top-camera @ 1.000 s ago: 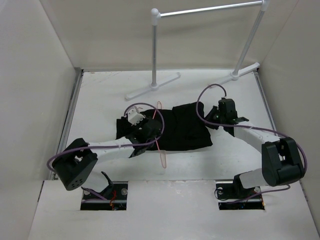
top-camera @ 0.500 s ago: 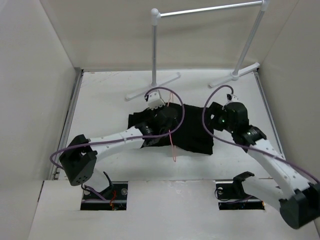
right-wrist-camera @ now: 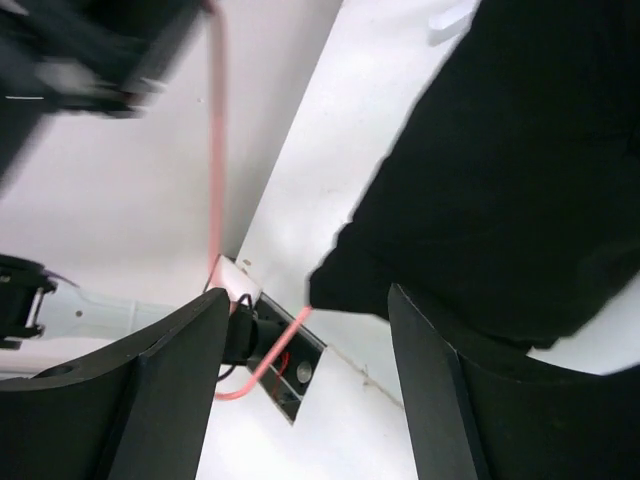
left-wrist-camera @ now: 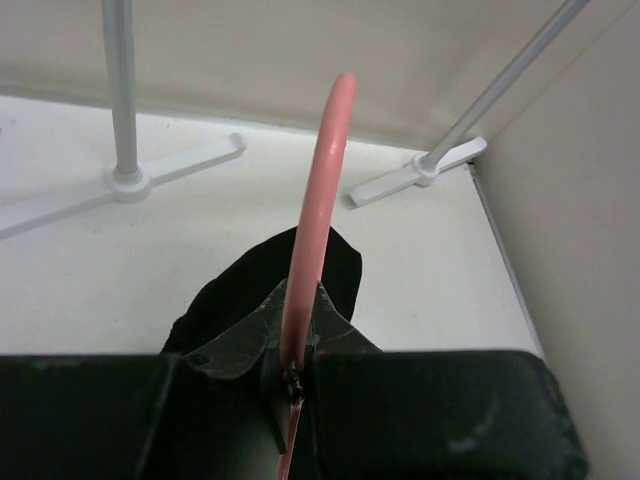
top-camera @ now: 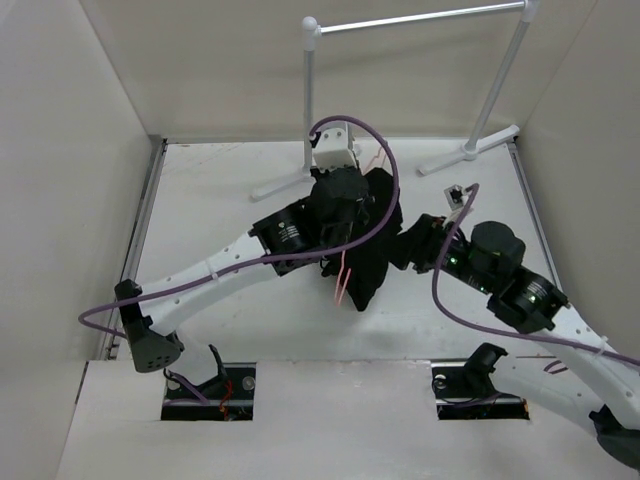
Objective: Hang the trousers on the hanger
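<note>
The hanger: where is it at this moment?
Top view: the hanger is held mid-table, clamped in the left gripper near the rack's left post, the trousers hanging against it.

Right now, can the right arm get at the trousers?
Probably yes. The right gripper is open right beside the trousers, with nothing between them in the wrist view. The left gripper, shut on the hanger, is not in the path.
</note>
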Available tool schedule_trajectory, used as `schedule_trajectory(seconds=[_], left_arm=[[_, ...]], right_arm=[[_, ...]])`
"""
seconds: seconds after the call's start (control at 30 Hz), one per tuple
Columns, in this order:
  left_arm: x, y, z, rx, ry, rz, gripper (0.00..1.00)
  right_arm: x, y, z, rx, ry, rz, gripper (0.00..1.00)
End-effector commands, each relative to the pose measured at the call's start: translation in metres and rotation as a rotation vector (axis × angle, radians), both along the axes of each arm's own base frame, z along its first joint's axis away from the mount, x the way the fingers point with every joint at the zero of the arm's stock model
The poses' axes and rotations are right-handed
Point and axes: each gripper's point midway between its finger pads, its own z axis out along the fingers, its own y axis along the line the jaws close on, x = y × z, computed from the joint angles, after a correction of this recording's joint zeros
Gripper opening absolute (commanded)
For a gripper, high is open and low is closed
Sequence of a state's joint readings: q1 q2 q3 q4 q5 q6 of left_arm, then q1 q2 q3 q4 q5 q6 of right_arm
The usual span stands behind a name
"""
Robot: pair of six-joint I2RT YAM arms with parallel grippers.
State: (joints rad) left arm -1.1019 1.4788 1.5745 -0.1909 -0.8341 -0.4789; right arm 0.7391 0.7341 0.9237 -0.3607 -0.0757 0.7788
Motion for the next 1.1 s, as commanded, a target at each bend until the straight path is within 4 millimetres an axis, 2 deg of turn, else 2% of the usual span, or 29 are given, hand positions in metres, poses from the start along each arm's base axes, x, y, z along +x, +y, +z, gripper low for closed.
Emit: schedule_trajectory(seconds=[0.0, 0.2, 0.3, 0.4, 0.5, 0.6, 0.73, 0.83, 0.93, 1.07], left_arm=[[-0.009, -0.001, 0.038, -0.018, -0.039, -0.036, 0.01], [-0.017, -0.012, 0.04, -0.028, -0.039, -0.069, 0.01], [-0.019, -0.016, 0.037, -0.025, -0.036, -0.075, 0.01], [-0.015, -0.014, 0.031, -0.024, -0.032, -0.065, 0.01], [-0.012, -0.013, 0.027, -0.024, -0.029, -0.059, 0.01], [-0.011, -0.017, 0.026, -0.034, -0.027, -0.065, 0.01], [-0.003, -0.013, 0.026, -0.054, -0.023, -0.049, 0.01], [-0.001, -0.013, 0.025, -0.072, -0.014, -0.055, 0.01], [-0.005, -0.021, 0.021, -0.077, -0.006, -0.07, 0.01], [-0.009, -0.028, 0.017, -0.088, 0.009, -0.087, 0.01]], right_arm=[[0.009, 0.017, 0.026, 0.052, -0.053, 0.012, 0.69], [0.022, 0.042, 0.045, 0.086, -0.095, 0.054, 0.65], [0.026, 0.051, 0.043, 0.083, -0.092, 0.068, 0.64], [0.023, 0.045, 0.048, 0.089, -0.099, 0.053, 0.61], [0.015, 0.038, 0.051, 0.099, -0.102, 0.052, 0.62], [0.017, 0.043, 0.043, 0.09, -0.08, 0.068, 0.65], [0.017, 0.038, 0.051, 0.091, -0.101, 0.05, 0.6], [0.012, 0.037, 0.052, 0.11, -0.108, 0.06, 0.63], [0.02, 0.047, 0.041, 0.097, -0.078, 0.068, 0.64], [0.022, 0.068, 0.04, 0.132, -0.067, 0.126, 0.63]])
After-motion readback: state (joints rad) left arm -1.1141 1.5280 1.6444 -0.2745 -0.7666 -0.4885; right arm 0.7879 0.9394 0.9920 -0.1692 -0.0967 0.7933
